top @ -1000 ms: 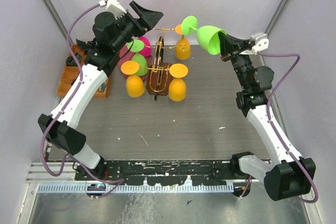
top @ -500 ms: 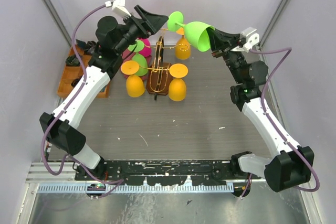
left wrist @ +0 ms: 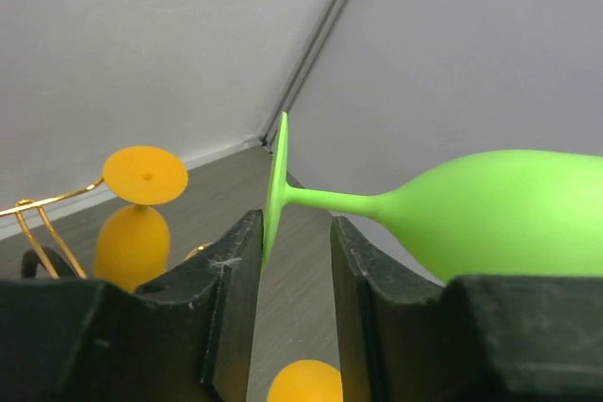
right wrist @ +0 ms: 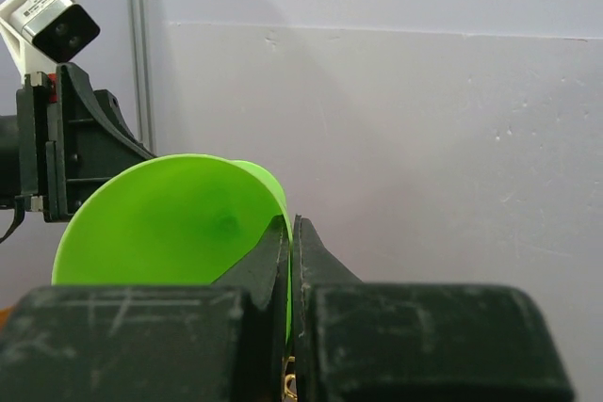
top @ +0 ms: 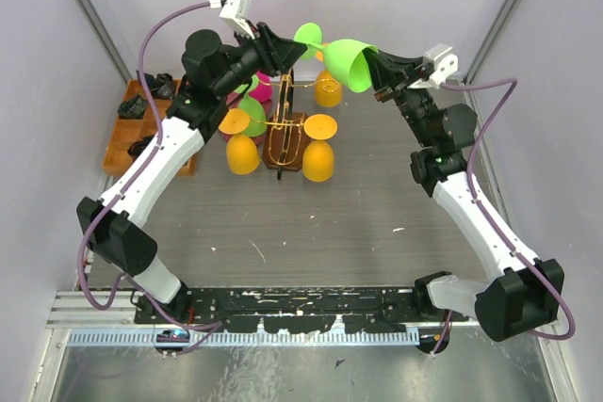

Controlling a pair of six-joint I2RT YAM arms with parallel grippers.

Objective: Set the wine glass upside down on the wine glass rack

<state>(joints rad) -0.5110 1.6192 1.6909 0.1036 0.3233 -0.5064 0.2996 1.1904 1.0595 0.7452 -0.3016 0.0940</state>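
**A:** so where's the green wine glass (top: 350,63) hanging out right now?

**B:** it's lying sideways in the air above the gold wine glass rack (top: 283,129), bowl toward the right arm, foot toward the left one. The right gripper (top: 377,71) is pinching the bowl's rim, jaws almost closed on the thin wall.

**A:** and the left gripper (left wrist: 294,233)?

**B:** that one's sitting open, fingers (left wrist: 226,270) straddling the edge of the glass's foot, with a gap showing on only one side. Also some orange goblets (top: 318,159) are hanging foot-up on the rack.
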